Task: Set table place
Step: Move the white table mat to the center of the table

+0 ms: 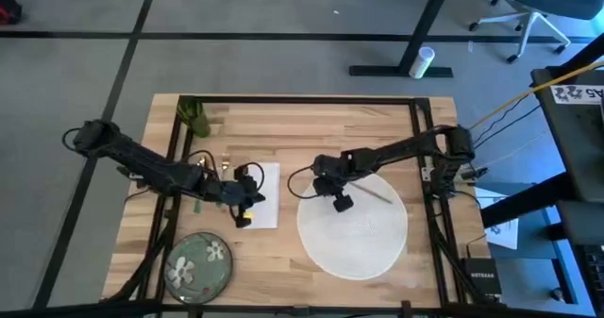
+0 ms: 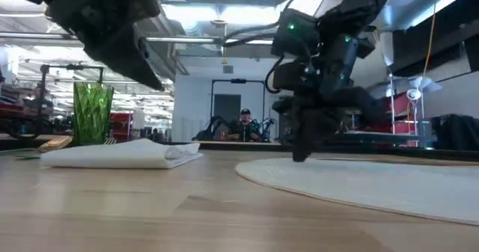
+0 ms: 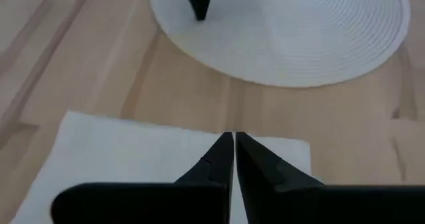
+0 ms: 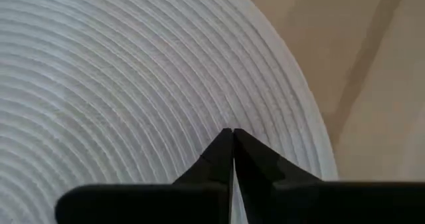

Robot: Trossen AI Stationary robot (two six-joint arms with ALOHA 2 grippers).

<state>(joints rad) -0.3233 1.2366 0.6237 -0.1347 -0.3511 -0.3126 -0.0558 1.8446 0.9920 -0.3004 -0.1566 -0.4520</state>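
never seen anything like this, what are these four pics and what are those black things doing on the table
Those black things are two robot arms, each ending in a two-finger gripper. One picture looks straight down on the table, one looks level across it from table height, and two come from cameras on the arms' wrists, which is why a pair of dark fingers shows at the bottom of each.

On the table lie a round white placemat, a white napkin, a green floral plate at a near corner and a green cup at the far one.

The left gripper hangs over the napkin, its fingers together, holding nothing that I can see. The right gripper is down at the placemat, fingers also together. A thin utensil lies on the placemat beside it.
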